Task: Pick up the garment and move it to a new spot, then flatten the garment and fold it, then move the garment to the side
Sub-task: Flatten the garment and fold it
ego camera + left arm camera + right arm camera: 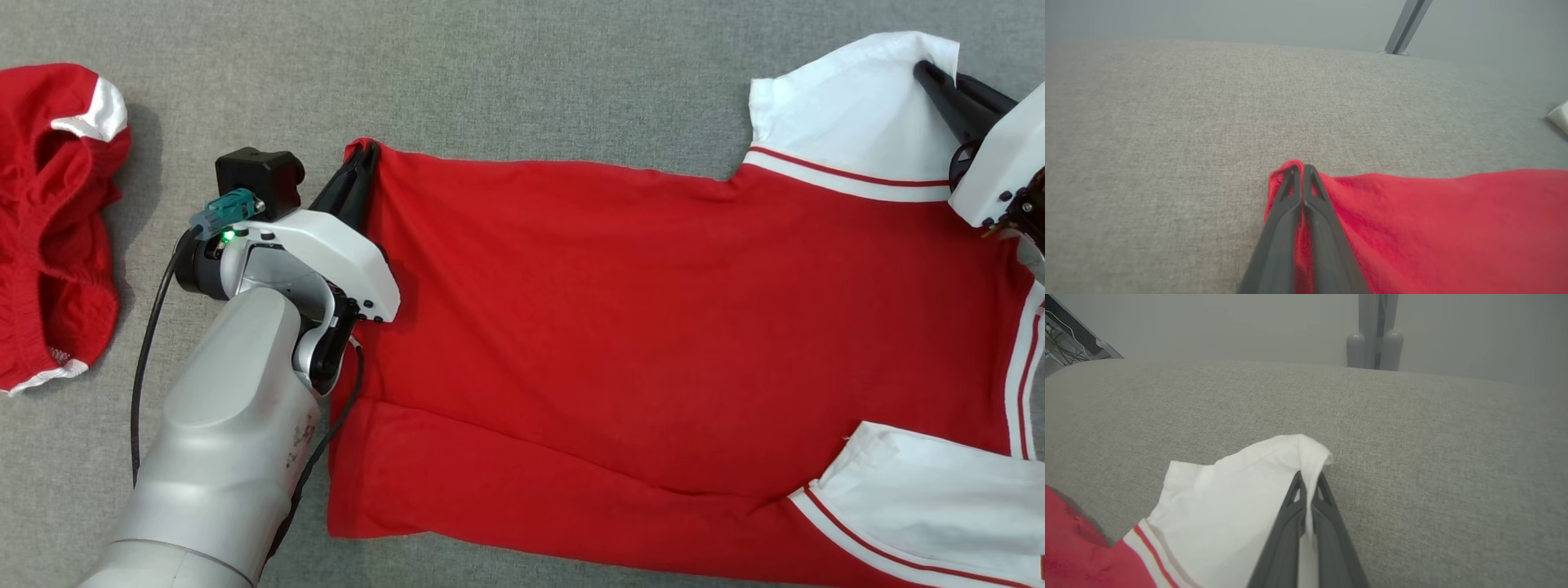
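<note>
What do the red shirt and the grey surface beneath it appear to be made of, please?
The red shirt looks like a soft, matte knit, perhaps cotton or a blend: it lies limp, creases gently and shows a fine fuzzy texture. The grey surface looks like a matte woven upholstery cloth: a flecked, heathered weave shows up close.

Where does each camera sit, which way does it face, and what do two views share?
Head view: on the head, looking down at the red shirt on the grey surface; left forearm, left gripper, right gripper show.
Left wrist view: on the left wrist, looking along its shut gripper, pinching the shirt's red corner.
Right wrist view: on the right wrist, looking along its shut gripper, pinching the white sleeve.
Shared: head and right wrist views both show that sleeve.
</note>
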`<state>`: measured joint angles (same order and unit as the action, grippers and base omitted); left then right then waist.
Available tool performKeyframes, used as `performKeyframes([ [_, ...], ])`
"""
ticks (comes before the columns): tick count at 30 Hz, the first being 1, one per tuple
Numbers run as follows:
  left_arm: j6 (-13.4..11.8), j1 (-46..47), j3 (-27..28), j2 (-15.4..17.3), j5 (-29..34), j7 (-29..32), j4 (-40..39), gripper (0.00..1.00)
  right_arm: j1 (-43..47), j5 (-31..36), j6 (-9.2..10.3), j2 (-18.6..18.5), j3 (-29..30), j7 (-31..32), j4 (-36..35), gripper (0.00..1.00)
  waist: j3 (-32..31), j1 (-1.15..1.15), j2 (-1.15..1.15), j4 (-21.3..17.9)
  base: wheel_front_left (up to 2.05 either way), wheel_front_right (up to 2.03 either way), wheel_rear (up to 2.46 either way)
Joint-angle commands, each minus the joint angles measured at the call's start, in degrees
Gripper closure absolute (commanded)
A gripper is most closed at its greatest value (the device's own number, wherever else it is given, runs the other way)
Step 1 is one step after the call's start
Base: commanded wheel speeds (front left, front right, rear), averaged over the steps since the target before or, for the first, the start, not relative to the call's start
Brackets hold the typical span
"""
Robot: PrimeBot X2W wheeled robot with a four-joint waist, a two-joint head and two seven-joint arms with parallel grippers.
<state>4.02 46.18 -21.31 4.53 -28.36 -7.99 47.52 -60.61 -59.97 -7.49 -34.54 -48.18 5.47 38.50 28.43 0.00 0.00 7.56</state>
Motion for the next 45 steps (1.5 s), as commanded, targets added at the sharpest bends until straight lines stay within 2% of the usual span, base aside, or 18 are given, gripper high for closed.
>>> performKeyframes([
  [1,0.3,0.7,0.1,0.2,-0.4,-0.3,0.2,1.00,-0.5,-0.5,-0.01,-0.4,-0.2,-0.7,-0.1,1.00,-0.3,0.00,0.00,-0.2,0.00,0.00,0.00],
  [15,-0.7,-2.3,1.2,3.3,-1.6,-1.5,-2.6,1.00,0.9,-7.2,-0.01,-3.8,-5.5,-8.3,-6.7,1.00,-4.5,0.00,0.00,-2.9,0.00,0.00,0.00],
  [28,-1.6,-15.5,2.3,5.9,-5.9,3.6,-15.8,1.00,13.4,-13.7,-0.01,-9.9,-8.5,-17.1,-19.8,1.00,-8.4,0.00,0.00,-5.7,0.00,0.00,0.00],
  [37,-4.1,-24.2,4.2,9.4,-8.8,8.5,-28.3,1.00,24.8,-18.1,-0.01,-11.3,-4.4,-20.6,-26.7,1.00,-9.8,0.00,0.00,-7.8,0.00,0.00,0.00],
  [45,-6.8,-29.4,7.1,12.8,-10.4,10.6,-37.6,1.00,33.7,-15.2,-0.01,-9.2,4.3,-20.7,-30.0,1.00,-10.9,0.00,0.00,-9.3,0.00,0.00,0.00],
])
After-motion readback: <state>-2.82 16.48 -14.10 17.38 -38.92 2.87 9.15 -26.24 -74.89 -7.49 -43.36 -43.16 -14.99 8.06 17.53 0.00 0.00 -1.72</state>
